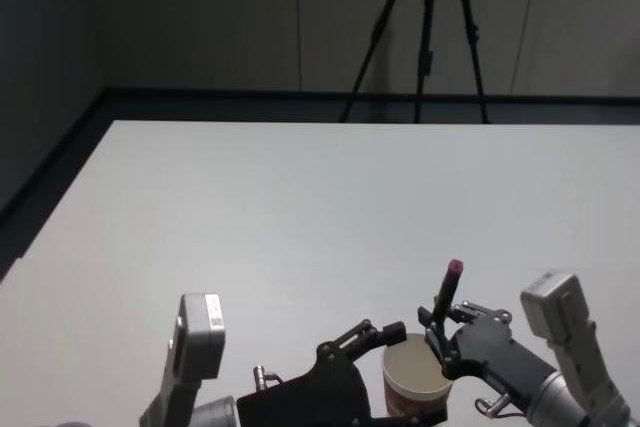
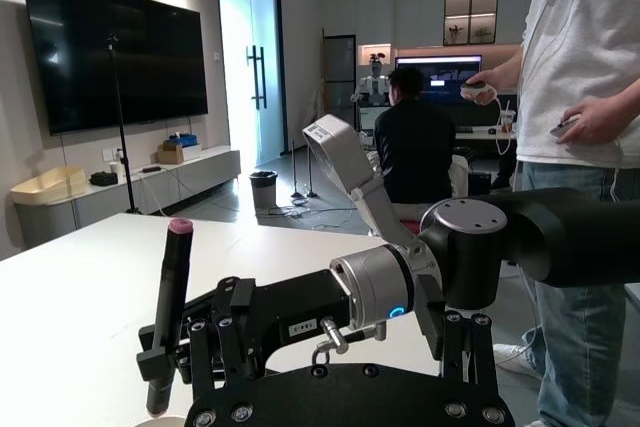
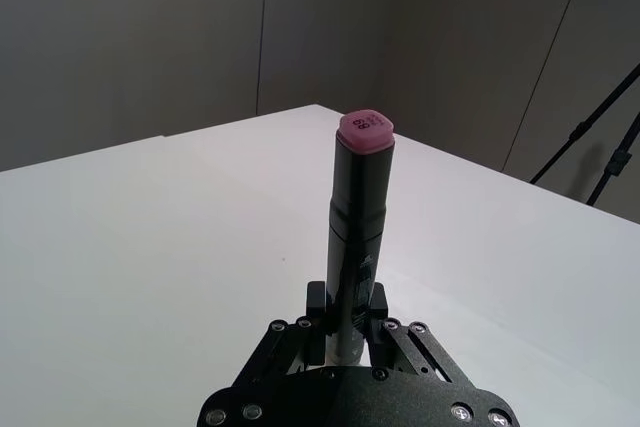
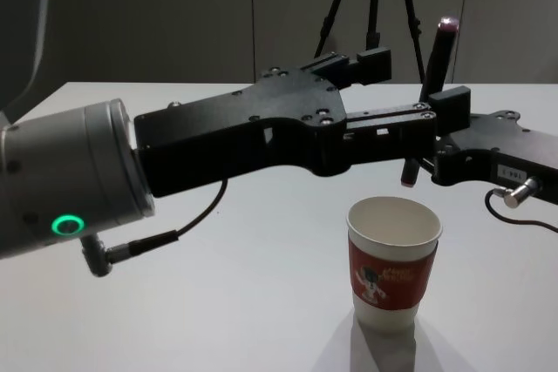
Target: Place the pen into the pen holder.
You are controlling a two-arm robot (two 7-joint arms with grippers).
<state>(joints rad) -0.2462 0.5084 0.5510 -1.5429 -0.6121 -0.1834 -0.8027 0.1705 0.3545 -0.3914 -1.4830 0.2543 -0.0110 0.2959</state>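
The pen (image 1: 447,292), a dark marker with a pink cap, stands nearly upright. My right gripper (image 1: 440,335) is shut on its lower part. In the chest view the pen (image 4: 436,63) leans slightly, its lower tip just above the rim of the pen holder (image 4: 392,267), a white paper cup with a red sleeve. The pen holder (image 1: 415,379) stands near the table's front edge. My left gripper (image 1: 385,332) is open beside the cup's left rim, and in the chest view the left gripper (image 4: 403,86) stretches across above the cup. The right wrist view shows the pen (image 3: 358,237) clamped in the right gripper (image 3: 347,312).
The white table (image 1: 300,217) stretches wide and bare beyond the cup. A black tripod (image 1: 425,37) stands on the floor behind the table's far edge. The table's left edge runs diagonally at the left.
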